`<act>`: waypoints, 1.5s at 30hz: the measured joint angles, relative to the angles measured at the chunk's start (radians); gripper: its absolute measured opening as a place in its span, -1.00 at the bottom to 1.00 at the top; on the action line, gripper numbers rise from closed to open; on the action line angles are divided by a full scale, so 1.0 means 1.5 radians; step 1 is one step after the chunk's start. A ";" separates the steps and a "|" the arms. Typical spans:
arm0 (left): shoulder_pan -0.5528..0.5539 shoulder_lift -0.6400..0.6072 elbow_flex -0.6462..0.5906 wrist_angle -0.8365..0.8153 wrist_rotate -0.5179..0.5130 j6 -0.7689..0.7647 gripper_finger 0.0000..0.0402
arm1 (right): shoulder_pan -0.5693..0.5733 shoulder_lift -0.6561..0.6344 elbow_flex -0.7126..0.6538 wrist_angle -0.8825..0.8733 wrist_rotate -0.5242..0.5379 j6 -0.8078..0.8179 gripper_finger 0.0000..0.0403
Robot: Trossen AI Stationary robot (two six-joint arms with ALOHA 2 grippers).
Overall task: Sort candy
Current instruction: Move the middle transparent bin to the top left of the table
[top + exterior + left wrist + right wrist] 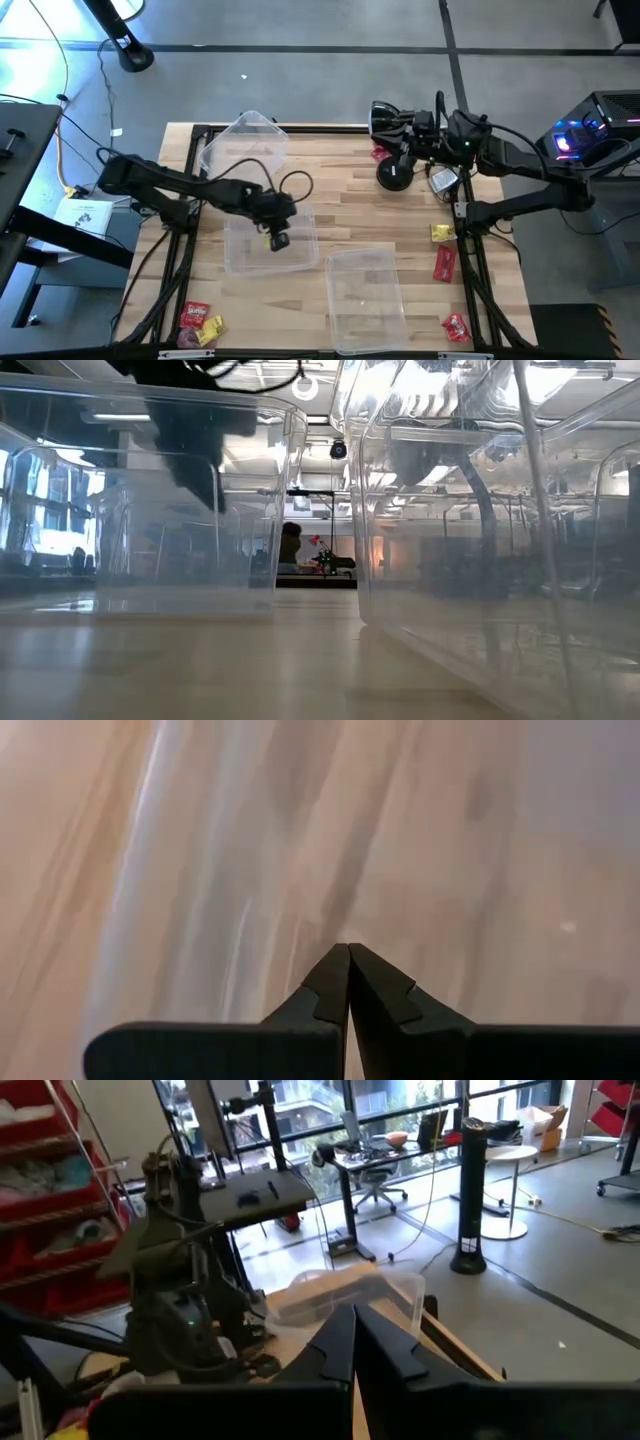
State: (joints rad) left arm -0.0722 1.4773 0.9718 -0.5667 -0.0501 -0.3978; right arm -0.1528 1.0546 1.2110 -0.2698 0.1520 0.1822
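My left gripper [279, 240] hangs shut over the middle clear tub [300, 262], above its floor; the low view shows it as a dark shape [197, 472] behind the tub wall. Nothing shows between its fingertips [348, 952]. A small yellow bit [268, 231] sits beside it; I cannot tell what it is. Candy lies on the wood in two groups: red [196, 314] and yellow [211, 330] packets at the near left corner, and yellow [441, 232] and red [445, 263] [456, 326] ones by the right edge. My right gripper [378, 118] is shut [352, 1312], raised at the far edge.
A second clear tub [246, 146] stands tilted at the far left and a third [366, 296] at the near edge. A black lamp base [394, 175] stands under the right arm, with a red packet [380, 153] beside it. Bare wood lies between the tubs.
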 joint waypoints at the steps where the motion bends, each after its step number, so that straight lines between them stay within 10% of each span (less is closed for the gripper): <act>1: 0.010 0.011 0.000 0.020 -0.002 0.007 -1.00 | 0.000 0.000 0.000 -0.001 0.000 0.000 -1.00; 28: 0.415 0.049 0.001 0.355 -0.258 0.139 -1.00 | 0.001 0.000 0.000 0.002 0.000 0.001 -1.00; 37: 0.459 -0.051 0.001 0.426 -0.075 0.162 -1.00 | 0.001 0.001 0.000 -0.004 -0.001 0.000 -1.00; 45: 0.434 -0.071 0.000 0.201 0.243 0.111 -1.00 | -0.003 0.001 0.000 -0.021 0.024 -0.005 -1.00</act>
State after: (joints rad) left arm 0.5792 1.3702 0.9714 -0.2659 0.3149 -0.2314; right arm -0.1574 1.0557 1.2106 -0.3011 0.1886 0.1751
